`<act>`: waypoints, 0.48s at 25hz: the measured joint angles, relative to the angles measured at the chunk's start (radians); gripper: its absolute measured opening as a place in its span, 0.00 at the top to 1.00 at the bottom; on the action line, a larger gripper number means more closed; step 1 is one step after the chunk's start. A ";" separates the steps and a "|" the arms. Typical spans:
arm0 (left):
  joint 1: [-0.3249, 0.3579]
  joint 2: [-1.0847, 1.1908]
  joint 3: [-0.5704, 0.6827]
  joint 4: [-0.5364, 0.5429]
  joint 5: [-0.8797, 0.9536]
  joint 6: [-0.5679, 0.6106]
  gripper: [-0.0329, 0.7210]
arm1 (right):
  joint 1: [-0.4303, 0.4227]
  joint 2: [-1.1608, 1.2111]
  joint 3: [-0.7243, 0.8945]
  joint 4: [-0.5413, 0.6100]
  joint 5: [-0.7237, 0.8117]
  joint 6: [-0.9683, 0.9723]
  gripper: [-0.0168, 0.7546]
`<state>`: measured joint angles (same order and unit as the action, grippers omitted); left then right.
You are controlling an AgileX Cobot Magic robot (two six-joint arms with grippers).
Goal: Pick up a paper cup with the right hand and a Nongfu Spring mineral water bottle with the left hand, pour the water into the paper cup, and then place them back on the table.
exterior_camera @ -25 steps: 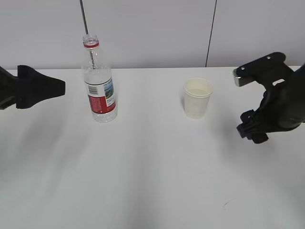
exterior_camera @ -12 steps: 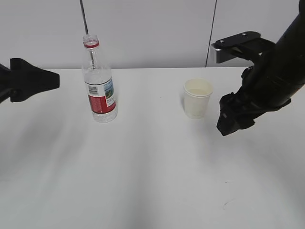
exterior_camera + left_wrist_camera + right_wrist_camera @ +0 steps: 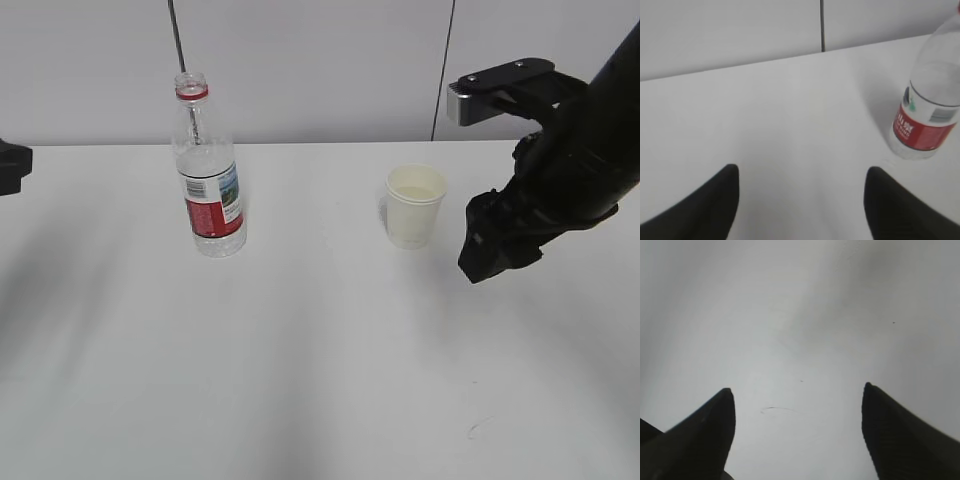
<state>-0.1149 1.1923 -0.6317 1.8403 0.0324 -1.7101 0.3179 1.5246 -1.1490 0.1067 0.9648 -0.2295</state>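
Both task things are standing free on the table (image 3: 320,380), so how far along the job is cannot be settled from their pose alone. The paper cup (image 3: 415,206) is showing what looks like a pale liquid surface near its rim, and the Nongfu Spring mineral water bottle (image 3: 207,170) is standing uncapped and looking largely drained, which suggests the pour and the set-down may be already done, leaving only the arms to clear away; that is a judgement, not a certainty. The bottle is sitting upright at the left of the middle, clear plastic with a red neck ring and a red-and-white label, and the left wrist view is catching it at the right edge (image 3: 930,110), well outside the span of the left hand's tool (image 3: 800,200), whose two dark fingers are standing apart over bare table and gripping nothing. The cup, cream-white and tapered with a rolled rim, is standing upright right of the middle, well apart from the bottle. The right hand's tool (image 3: 490,250) is hanging just beside the cup on its right without touching it, and its wrist view is showing both fingers (image 3: 700,440) spread wide over empty white table, holding nothing.
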 joint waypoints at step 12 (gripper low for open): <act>-0.085 0.001 0.017 -0.003 -0.032 0.016 0.36 | 0.000 -0.002 -0.002 0.059 0.078 -0.002 0.22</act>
<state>-0.1999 1.1930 -0.6149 1.8371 0.0000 -1.6941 0.3179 1.5225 -1.1514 0.1654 1.0426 -0.2315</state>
